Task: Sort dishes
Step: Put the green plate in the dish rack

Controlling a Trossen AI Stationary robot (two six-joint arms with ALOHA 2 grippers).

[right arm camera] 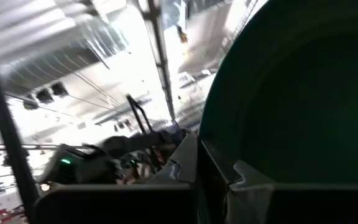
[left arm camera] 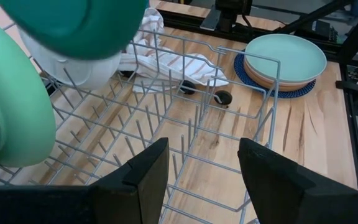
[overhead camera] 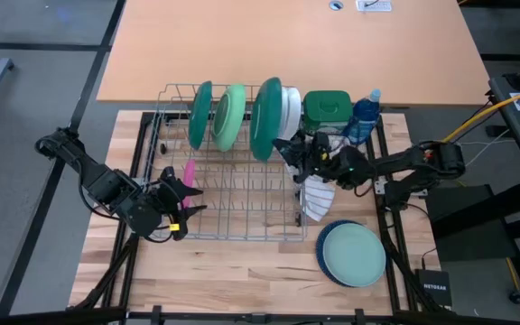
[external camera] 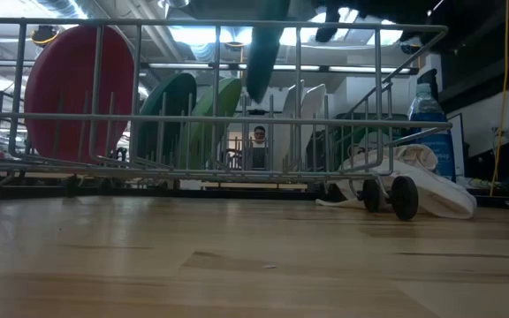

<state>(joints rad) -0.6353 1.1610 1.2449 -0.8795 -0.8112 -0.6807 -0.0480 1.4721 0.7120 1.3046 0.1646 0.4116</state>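
The dish rack is holding the green and white plates upright between its tines. The stacked small plates are waiting right of it, unsorted. The right gripper is pinching the dark green plate; the left gripper is standing wide, empty, at the rack's open left end.

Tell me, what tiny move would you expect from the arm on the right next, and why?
Probably lowering its pincer. The right pincer is shut on the dark green plate, which is still in the air above the wire rack's tines beside the white plate. Lowering it would bring it down into the rack. The left pincer waits open at the rack's other side.
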